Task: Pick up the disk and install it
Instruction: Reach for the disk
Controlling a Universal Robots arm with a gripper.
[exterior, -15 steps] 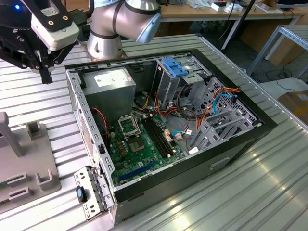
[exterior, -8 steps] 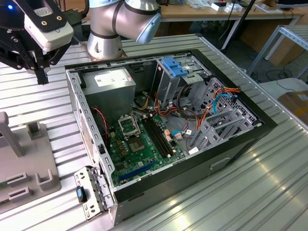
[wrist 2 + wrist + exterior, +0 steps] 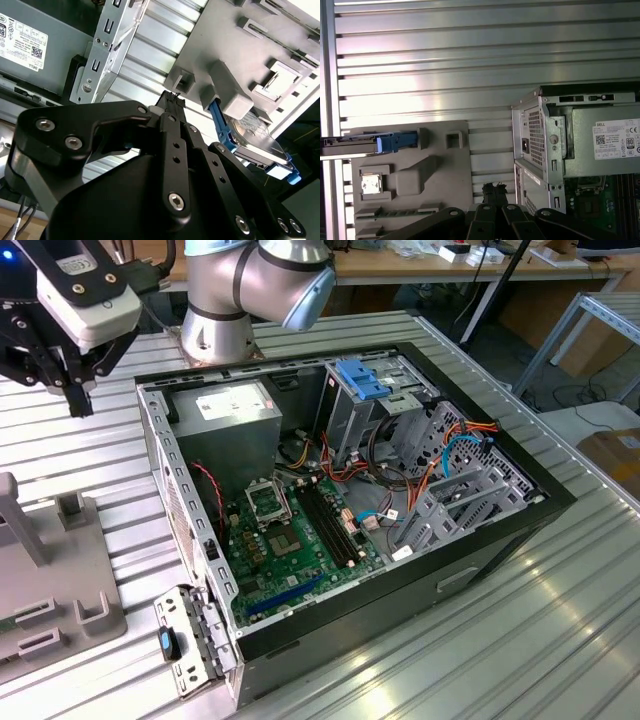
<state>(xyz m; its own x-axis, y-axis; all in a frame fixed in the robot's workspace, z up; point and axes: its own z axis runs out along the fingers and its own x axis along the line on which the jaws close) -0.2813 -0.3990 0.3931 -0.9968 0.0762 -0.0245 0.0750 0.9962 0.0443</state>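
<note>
Above the ribbed metal table (image 3: 470,60), between the grey fixture (image 3: 455,175) and the open computer case (image 3: 420,625), the gripper (image 3: 172,96) hangs with its fingers (image 3: 172,127) pressed together on nothing. The disk (image 3: 260,142) stands on edge in the fixture, blue bracket (image 3: 397,141) showing, apart from the gripper and untouched.

The arm (image 3: 235,290) is made of fat brushed-silver cylinders, with a pale blue cap (image 3: 305,300) on one joint. A white box (image 3: 85,295) edged in black sits at the wrist, with a black cable (image 3: 152,278) beside it. The jaws are matte black links pinned with silver hex screws (image 3: 176,201).
</note>
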